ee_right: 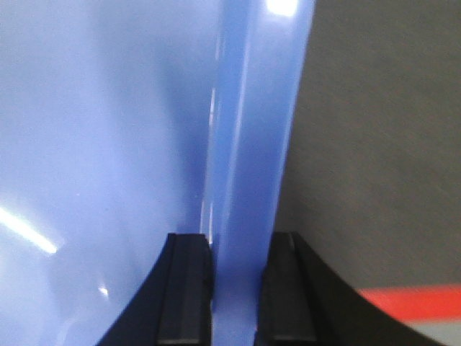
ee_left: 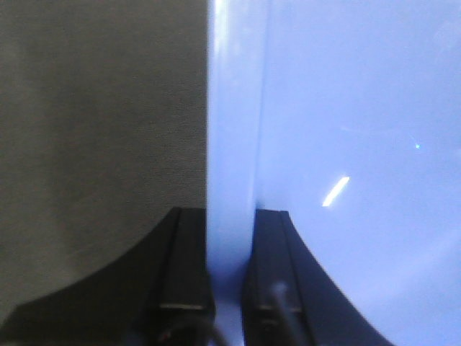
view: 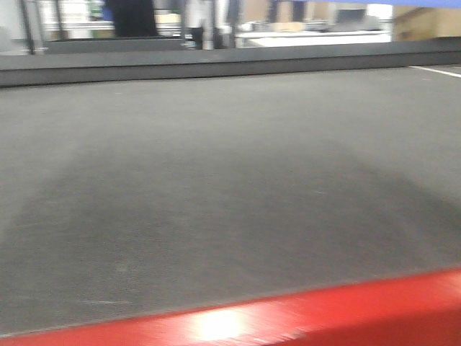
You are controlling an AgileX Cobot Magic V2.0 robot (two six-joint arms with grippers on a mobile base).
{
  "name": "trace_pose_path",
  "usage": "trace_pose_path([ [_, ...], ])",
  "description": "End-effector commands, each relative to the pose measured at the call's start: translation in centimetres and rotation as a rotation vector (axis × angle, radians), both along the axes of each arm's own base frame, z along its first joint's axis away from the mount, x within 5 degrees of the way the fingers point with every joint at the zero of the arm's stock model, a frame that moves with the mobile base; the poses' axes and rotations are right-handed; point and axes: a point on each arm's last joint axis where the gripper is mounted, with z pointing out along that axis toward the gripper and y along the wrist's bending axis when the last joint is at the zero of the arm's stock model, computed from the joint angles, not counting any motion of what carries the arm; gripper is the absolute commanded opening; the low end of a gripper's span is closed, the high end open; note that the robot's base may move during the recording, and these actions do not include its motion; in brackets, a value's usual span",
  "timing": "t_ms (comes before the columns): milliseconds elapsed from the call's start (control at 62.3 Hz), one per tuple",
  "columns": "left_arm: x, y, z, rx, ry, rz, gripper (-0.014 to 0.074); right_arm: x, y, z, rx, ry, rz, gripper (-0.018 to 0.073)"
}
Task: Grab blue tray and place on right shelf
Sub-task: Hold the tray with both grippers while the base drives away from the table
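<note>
The blue tray (ee_left: 360, 108) is held at two sides, one pincer on each rim. In the left wrist view its pale glossy rim runs as an upright band through the middle; the tray's smooth inner face spreads to the right of that rim and carries a small bright glint. The left pincer (ee_left: 230, 216) is closed on this rim; one black finger (ee_left: 184, 267) lies on the tray's outer side and the other on its inner side, both pressed to the plastic with no gap showing. Outside the tray on that side lies the grey textured counter (ee_left: 94, 108); whether the tray touches it I cannot tell.

The right wrist view mirrors this. The right pincer (ee_right: 236, 241) is clamped on the tray's opposite rim, with a black finger on either side of the blue band. The tray's inner face lies to the left of the rim and grey counter to the right; the counter's red edge (ee_right: 410, 303) shows low down, outside the tray.

The front view is blurred; it shows the grey counter with its red edge nearest the camera. A thin blue strip (view: 421, 2) sits at the top right corner; too little of it shows to say whether it is the tray.
</note>
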Motion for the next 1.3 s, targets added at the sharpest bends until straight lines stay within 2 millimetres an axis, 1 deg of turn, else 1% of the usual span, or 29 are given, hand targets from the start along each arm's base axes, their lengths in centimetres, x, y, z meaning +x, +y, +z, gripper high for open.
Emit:
trace_pose_path([
  [0,-1.70,0.46,1.14,-0.010,0.016,-0.033,-0.0048,-0.42,-0.26,1.63,0.021,-0.107,0.013,0.0066],
  [1283,-1.70,0.46,1.14,-0.010,0.016,-0.033,-0.0048,-0.42,-0.26,1.63,0.021,-0.107,0.013,0.0066],
])
